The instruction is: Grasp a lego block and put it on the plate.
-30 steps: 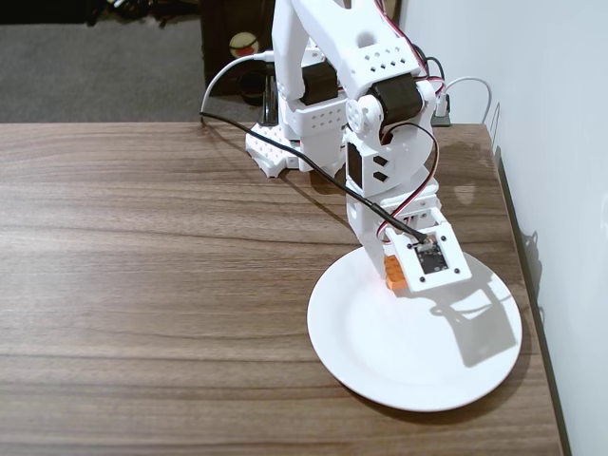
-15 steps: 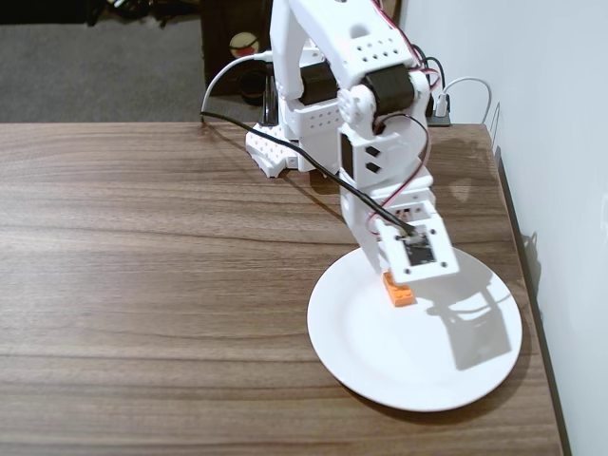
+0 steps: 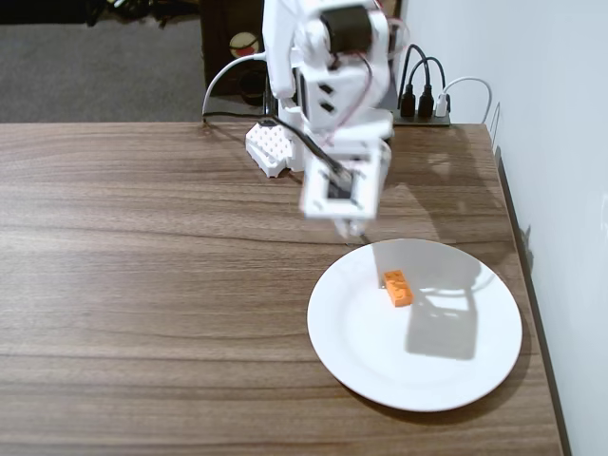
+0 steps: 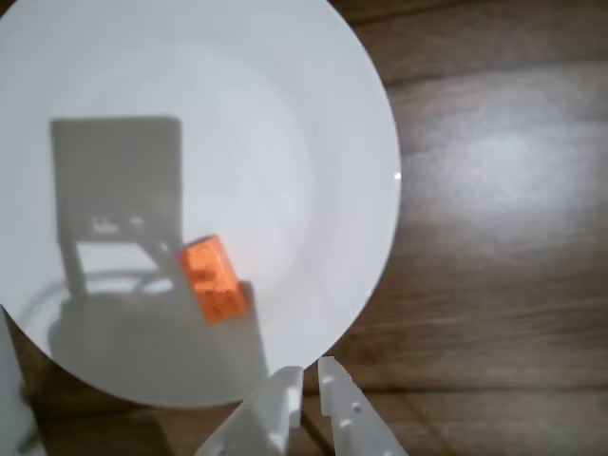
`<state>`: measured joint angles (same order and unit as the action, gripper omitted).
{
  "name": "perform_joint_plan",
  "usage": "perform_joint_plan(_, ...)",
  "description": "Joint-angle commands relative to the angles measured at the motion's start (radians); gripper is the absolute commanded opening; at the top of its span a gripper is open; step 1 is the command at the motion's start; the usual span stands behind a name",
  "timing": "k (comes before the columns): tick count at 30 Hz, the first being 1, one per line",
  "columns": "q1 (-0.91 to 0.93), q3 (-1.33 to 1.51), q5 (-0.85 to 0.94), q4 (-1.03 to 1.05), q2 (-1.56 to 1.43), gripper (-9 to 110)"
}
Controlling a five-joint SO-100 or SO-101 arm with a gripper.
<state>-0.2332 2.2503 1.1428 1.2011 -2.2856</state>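
The small orange studded plastic lego block point(image 3: 397, 288) lies on the round white plate point(image 3: 446, 380), lower right of the raised white gripper point(image 4: 311, 372), fingers nearly closed, empty.

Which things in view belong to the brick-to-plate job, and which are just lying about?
Job:
- lego block, lying on the plate
- plate
- gripper, empty, raised clear of the plate

Lying about:
- power strip with plugs, at the table's far edge
- white cable behind the arm
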Motion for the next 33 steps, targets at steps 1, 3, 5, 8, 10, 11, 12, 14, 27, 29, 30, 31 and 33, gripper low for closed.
perform_joint_plan(1,0.058,0.025,-0.046,0.018,-0.101,1)
perform_joint_plan(3,0.091,0.066,-0.091,0.018,-0.155,1)
perform_joint_plan(5,0.11,0.109,-0.137,0.02,-0.213,1)
perform_joint_plan(8,0.127,0.167,-0.218,0.025,-0.29,1)
perform_joint_plan(10,0.143,0.202,-0.298,0.02,-0.342,1)
perform_joint_plan(11,0.152,0.216,-0.33,0.018,-0.364,1)
perform_joint_plan(12,0.16,0.232,-0.364,0.018,-0.387,1)
perform_joint_plan(14,0.181,0.258,-0.436,0.017,-0.426,0)
perform_joint_plan(27,0.348,0.448,-0.911,0.029,-0.779,0)
perform_joint_plan(29,0.365,0.477,-0.945,0.04,-0.827,0)
perform_joint_plan(30,0.368,0.489,-0.962,0.044,-0.85,0)
perform_joint_plan(31,0.37,0.497,-0.977,0.052,-0.871,0)
perform_joint_plan(33,0.364,0.508,-1.0,0.067,-0.908,0)
